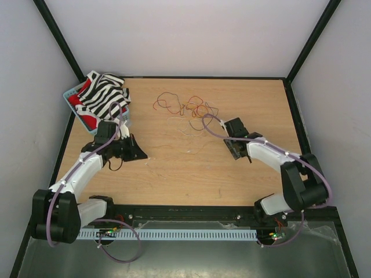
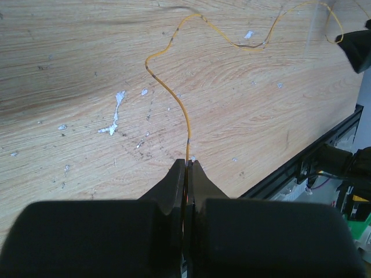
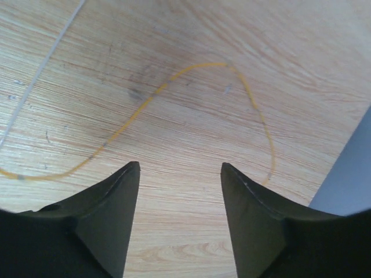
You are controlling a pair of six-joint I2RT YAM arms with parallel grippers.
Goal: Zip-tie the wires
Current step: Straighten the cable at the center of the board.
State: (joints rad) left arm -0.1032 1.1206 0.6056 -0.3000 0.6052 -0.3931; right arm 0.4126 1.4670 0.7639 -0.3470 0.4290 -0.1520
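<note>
Wires (image 1: 194, 107): thin red, orange and pale wavy strands we see tangled on the light wooden counter (image 1: 174, 174).
Left jaws: pressed together, pinching one orange strand (image 2: 188, 142).
Right jaws: spread over an orange loop (image 3: 197, 66).

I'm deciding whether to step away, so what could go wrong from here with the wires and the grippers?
The left gripper pinches one orange wire only at its fingertips; a tug could slip it free. The right gripper is open with nothing in it, and the orange strand ahead lies flat on the table, so closing may miss it. The other wires sit tangled, so dragging one may pull the rest.
</note>
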